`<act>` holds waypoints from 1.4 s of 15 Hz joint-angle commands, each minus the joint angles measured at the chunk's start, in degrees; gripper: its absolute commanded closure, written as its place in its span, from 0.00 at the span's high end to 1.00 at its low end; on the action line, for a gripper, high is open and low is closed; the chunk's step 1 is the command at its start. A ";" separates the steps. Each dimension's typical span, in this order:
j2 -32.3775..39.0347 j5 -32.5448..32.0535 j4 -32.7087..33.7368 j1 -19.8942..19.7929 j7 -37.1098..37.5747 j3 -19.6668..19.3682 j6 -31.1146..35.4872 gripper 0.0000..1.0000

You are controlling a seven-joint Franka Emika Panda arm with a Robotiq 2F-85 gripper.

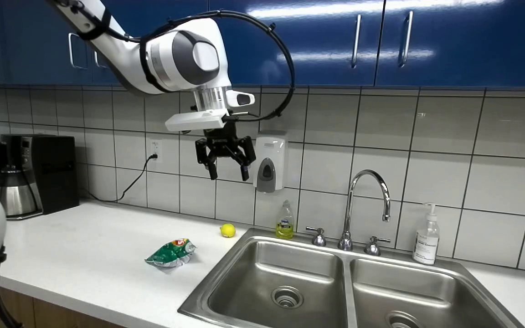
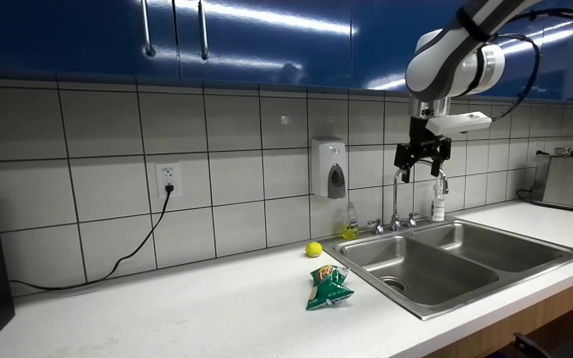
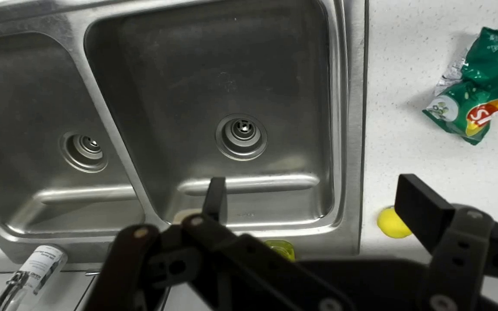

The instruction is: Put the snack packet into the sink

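The snack packet is a crinkled green foil packet lying on the white counter beside the sink, seen in both exterior views [image 1: 171, 255] [image 2: 329, 292] and at the upper right of the wrist view [image 3: 491, 82]. The sink is stainless steel with two basins, in both exterior views [image 1: 224, 266] [image 2: 367, 272]; its rim also shows in the wrist view [image 3: 355, 129]. No object shows in its visible basins. My gripper [image 1: 229, 176] [image 2: 421, 176] is open and empty, high above the counter and sink. In the wrist view its fingers [image 3: 314, 185] are wide apart, away from the packet.
A yellow round object [image 1: 228, 230] lies near the sink's back corner. A dish soap bottle [image 1: 285, 223], chrome faucet [image 1: 348, 209] and sanitizer bottle [image 1: 426, 243] stand along the sink's back edge. A wall dispenser [image 1: 271, 146] and blue cabinets [image 1: 312, 45] are close to the arm.
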 commanded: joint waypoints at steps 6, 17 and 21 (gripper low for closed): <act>-0.90 -2.30 0.34 1.96 0.82 3.32 -11.20 1.00; 3.34 4.72 -3.25 8.37 1.68 4.37 -7.99 1.00; 7.89 8.01 -3.72 10.63 1.47 5.56 -0.39 1.00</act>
